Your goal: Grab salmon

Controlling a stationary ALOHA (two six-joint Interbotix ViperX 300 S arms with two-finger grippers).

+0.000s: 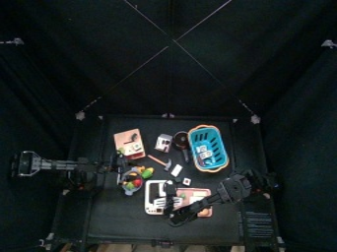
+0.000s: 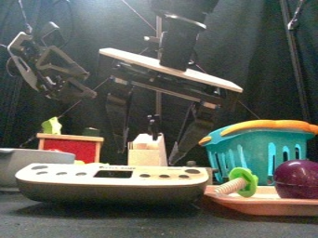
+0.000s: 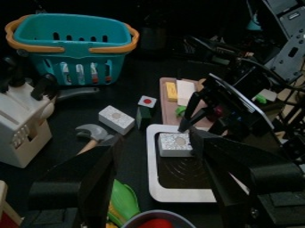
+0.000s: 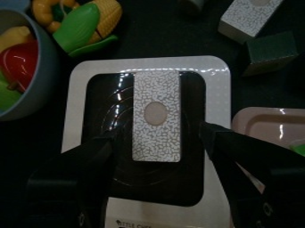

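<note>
While right claw point(image 4: 152, 169) gapes wide — salmon point(image 4: 155, 116) lies between its jaws | on white toy stove

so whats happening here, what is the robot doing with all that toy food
The right gripper hangs with its jaws wide open over a speckled grey block with a pale oval, apparently the toy salmon, lying on the dark grill of a white toy stove. It holds nothing yet. The left gripper sits back at the table's left, looking on. Nearby are a teal basket with an orange rim and a bowl of colourful toy fruit.
</note>
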